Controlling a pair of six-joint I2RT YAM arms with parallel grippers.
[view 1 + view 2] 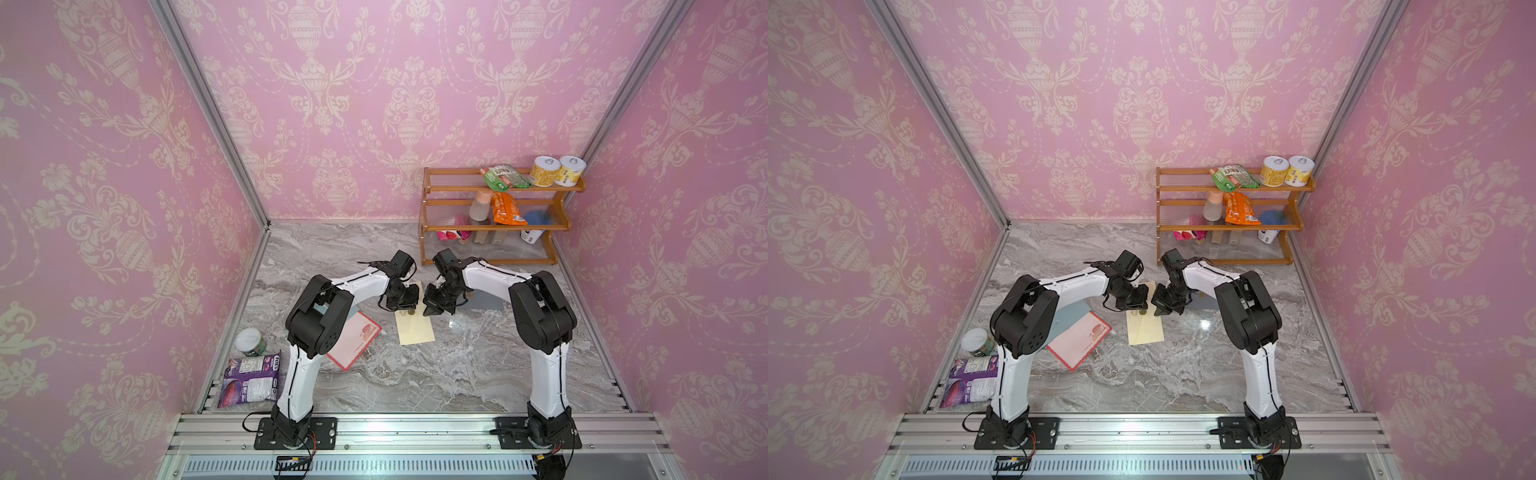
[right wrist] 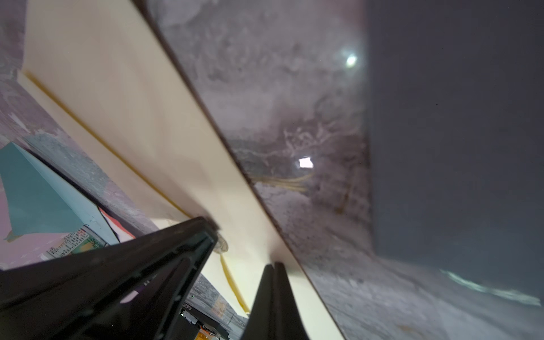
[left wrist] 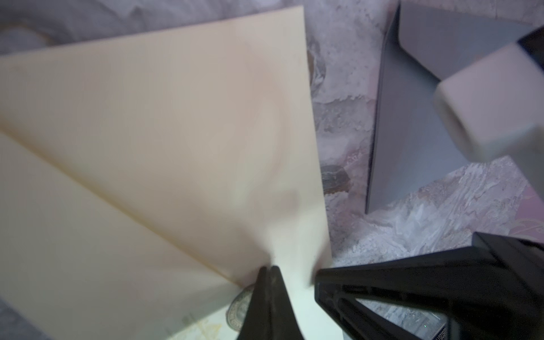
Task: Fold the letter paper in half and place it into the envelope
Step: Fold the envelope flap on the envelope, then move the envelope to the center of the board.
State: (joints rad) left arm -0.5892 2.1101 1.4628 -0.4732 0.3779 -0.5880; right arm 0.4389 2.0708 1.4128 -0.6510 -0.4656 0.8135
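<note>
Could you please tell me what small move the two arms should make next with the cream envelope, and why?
The left fingers and right fingers are shut, apparently at the middle of the cream rectangular envelope, whose near part lies flat. So probably open both together to let go of the envelope and leave it flat on the table.
</note>
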